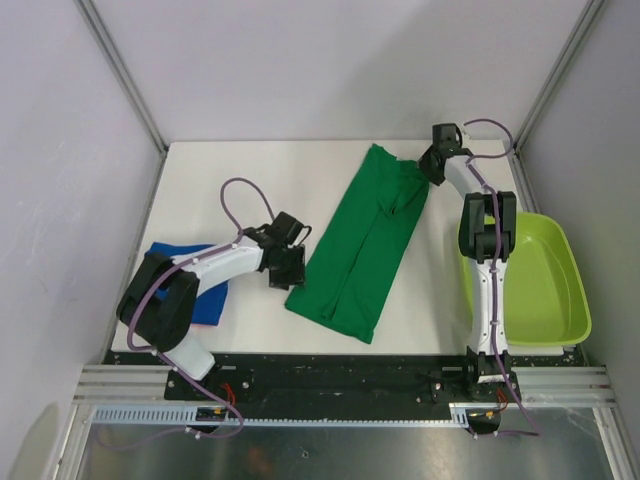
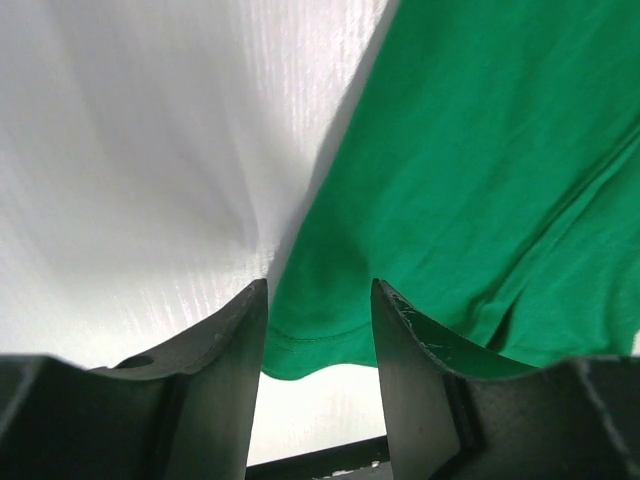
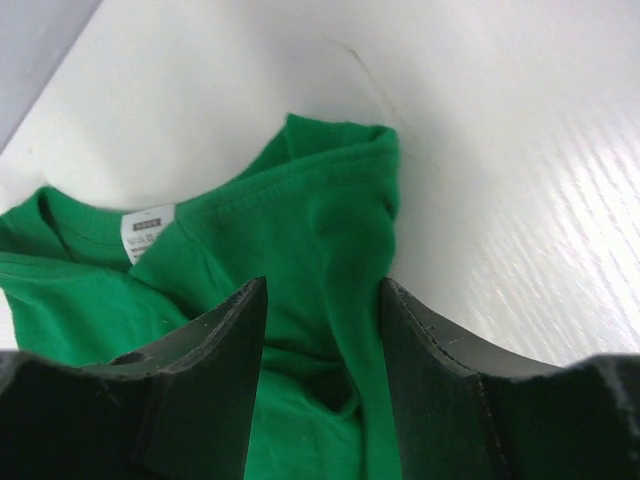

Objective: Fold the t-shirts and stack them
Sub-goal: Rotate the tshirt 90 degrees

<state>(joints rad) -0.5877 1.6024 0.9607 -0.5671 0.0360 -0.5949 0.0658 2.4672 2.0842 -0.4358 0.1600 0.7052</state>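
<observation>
Room: pale grey walls [image 1: 330, 60] on three sides, aluminium posts [image 1: 120, 70] running up from the table's far corners.
Surface: white table [image 1: 230, 165], matte. Widest bare patch is upper left to upper centre, and there's a narrower strip between the green t-shirt and the lime tub. The arm bases sit on a black and aluminium rail [image 1: 340, 385] along the bottom edge.
Green t-shirt [image 1: 365, 245]: long narrow strip laid diagonally across mid-table. Collar end is at upper right, hem end at lower centre, close to the near edge. Lies flat apart from wrinkles near the collar.
Lime tub [image 1: 575, 290]: right edge of the table. Lime floor and walls in view inside, and the right arm's links cross above its left rim.
Blue t-shirt [image 1: 205, 300]: compact patch at lower left, by the table's left edge, partly hidden under the left arm. Well apart from the green one.
Left gripper [image 2: 318, 290]: at the green hem's left corner. Jaws spread, with the hem corner lying in the gap.
Right gripper [image 3: 323, 285]: at the collar end. Jaws spread around a bunched ridge of green cloth. Can't tell if the pads touch it.
White neck label [image 3: 147, 228] shows just left of that gripper.
</observation>
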